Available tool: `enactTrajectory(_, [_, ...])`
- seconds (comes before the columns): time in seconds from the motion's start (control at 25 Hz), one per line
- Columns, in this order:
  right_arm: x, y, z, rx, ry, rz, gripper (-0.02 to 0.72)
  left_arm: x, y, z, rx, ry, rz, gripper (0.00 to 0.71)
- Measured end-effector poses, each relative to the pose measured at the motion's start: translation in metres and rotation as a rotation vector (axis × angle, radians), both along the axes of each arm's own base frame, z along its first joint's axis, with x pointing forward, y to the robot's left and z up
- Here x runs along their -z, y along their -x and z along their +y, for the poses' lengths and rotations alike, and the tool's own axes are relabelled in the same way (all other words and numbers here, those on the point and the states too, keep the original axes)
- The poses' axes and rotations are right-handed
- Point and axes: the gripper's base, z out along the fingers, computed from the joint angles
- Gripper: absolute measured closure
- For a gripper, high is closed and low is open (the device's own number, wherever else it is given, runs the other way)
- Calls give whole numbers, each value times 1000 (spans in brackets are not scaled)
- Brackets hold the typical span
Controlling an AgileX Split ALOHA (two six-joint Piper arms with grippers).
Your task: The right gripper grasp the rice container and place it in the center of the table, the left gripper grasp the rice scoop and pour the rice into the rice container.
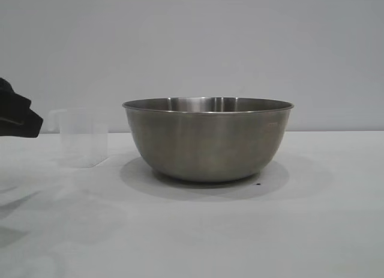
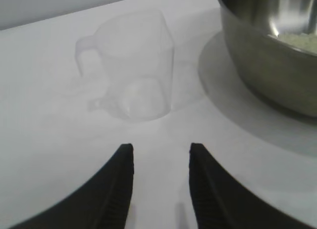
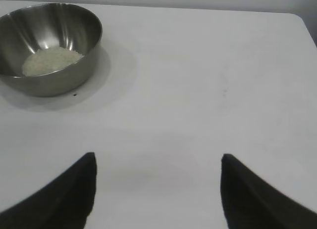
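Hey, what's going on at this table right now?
A large stainless-steel mixing bowl stands on the white table with a small heap of off-white rice inside. A small translucent plastic measuring cup, apparently empty, stands upright beside it. The black left gripper sits open just short of the cup, holding nothing. The black right gripper hangs open, away from the bowl.

No text, label, brand, number or sign can be read anywhere. The rice container point(image 1: 207, 140) shows only a faint, illegible marking on its wall, and the rice scoop point(image 2: 136, 70) just beside it shows no legible measuring marks on its clear plastic. The worktop point(image 3: 208, 80) around the rice container carries no print.
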Motion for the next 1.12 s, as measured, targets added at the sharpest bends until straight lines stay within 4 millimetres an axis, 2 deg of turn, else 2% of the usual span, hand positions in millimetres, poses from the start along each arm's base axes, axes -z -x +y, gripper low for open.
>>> enactTrajectory(0.44, [0,0,0,0,0,0,253,-28,1,-3,16,-5,118,482])
enactTrajectory(0.96, [0,0,0,0,0,0,253,-100,5,-8,87,-4,134,482])
enactTrajectory(1.0, [0,0,0,0,0,0,253,-105,6,-7,89,-3,137,417])
enactTrajectory(1.12, [0,0,0,0,0,0,253,-119,8,-7,94,0,138,298])
